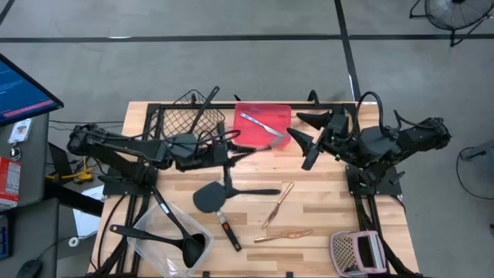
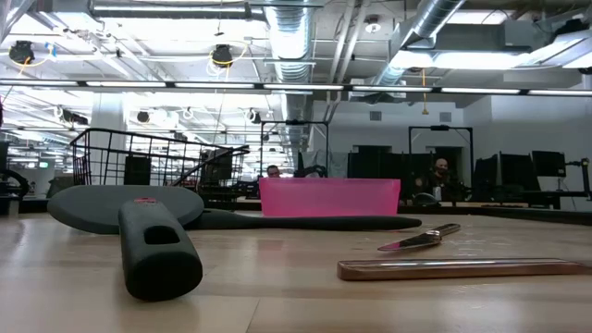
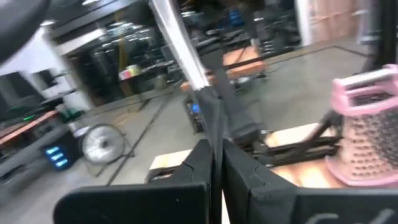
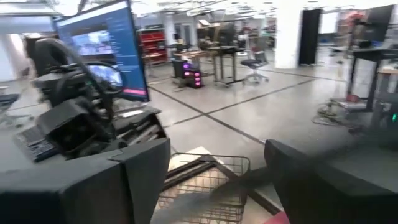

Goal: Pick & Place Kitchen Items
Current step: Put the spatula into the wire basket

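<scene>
My left gripper (image 1: 229, 152) hovers over the table's middle, just left of the red tray (image 1: 262, 123), shut on a slim utensil (image 3: 186, 56) with a dark lower part and a silver end. My right gripper (image 1: 305, 139) stands open in the air at the tray's right edge, holding nothing; its fingers (image 4: 124, 180) frame the wire basket (image 4: 205, 186). A silver piece (image 1: 258, 123) lies in the tray. On the table lie a black spatula (image 1: 212, 197), a dark-handled utensil (image 1: 229, 228) and two tan sticks (image 1: 278, 205). My left gripper pinches the slim utensil's dark part (image 3: 214, 134) between its two shut fingers, which come level from the table's left. The silver end (image 3: 174, 31) sticks out ahead of the fingertips. The utensil is lifted clear of the table.
A black wire basket (image 1: 185, 116) with a black utensil stands at the far left. A clear tub (image 1: 170, 243) holding black ladles sits at the near left. A pink grater (image 1: 355, 251) lies at the near right. Bare wood shows between the sticks and the grater.
</scene>
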Robot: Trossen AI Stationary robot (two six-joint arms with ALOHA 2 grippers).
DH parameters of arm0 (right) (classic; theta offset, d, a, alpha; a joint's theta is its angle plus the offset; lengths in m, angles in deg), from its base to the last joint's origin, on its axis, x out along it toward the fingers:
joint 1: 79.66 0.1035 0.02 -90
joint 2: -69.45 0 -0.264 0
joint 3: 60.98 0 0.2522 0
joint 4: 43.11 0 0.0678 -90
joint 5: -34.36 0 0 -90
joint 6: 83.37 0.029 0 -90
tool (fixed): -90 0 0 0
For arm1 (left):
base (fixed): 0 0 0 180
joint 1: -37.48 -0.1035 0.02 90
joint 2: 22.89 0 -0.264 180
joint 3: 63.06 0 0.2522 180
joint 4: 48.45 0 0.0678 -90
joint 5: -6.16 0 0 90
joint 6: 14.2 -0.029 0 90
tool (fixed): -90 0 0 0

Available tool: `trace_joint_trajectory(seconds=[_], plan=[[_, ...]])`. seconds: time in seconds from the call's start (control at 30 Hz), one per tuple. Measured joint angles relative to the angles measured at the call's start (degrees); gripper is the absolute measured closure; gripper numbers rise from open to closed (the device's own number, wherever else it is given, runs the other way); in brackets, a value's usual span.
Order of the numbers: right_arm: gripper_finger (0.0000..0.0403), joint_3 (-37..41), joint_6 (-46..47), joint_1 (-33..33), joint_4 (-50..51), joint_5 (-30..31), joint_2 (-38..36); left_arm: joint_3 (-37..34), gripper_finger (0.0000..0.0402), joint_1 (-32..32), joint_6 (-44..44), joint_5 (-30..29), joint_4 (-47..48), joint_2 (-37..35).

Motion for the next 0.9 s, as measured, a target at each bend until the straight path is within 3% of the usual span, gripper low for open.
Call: trace_joint_trajectory(seconds=[0.17, 0.5, 0.67, 0.77, 0.9], plan=[[0.0143, 0.0, 0.9, -0.5, 0.0, 1.4, 0.0, 0.0, 0.0401, 0.2, -2.3, -9.2, -0.2, 0.0], [0.0143, 0.0, 3.5, -2.9, -0.2, 1.4, 0.0, 0.0, 0.0401, 0.4, -2.5, -8.6, -0.1, 0.0], [0.0143, 0.0, 4.4, -3.3, 1.8, 1.3, 0.0, 0.0, 0.0401, 0.4, -5.6, -13.3, 0.5, 0.0], [0.0143, 0.0, 8.9, -3.5, 7.1, 0.0, 0.0, 0.0, 0.0401, 0.4, -6.6, -14.2, 0.5, 0.0], [0.0143, 2.5, 23.3, -5.2, 14.1, 0.0, 0.0, 0.0, 0.0401, 1.4, -11.1, -16.2, 0.5, 0.0]])
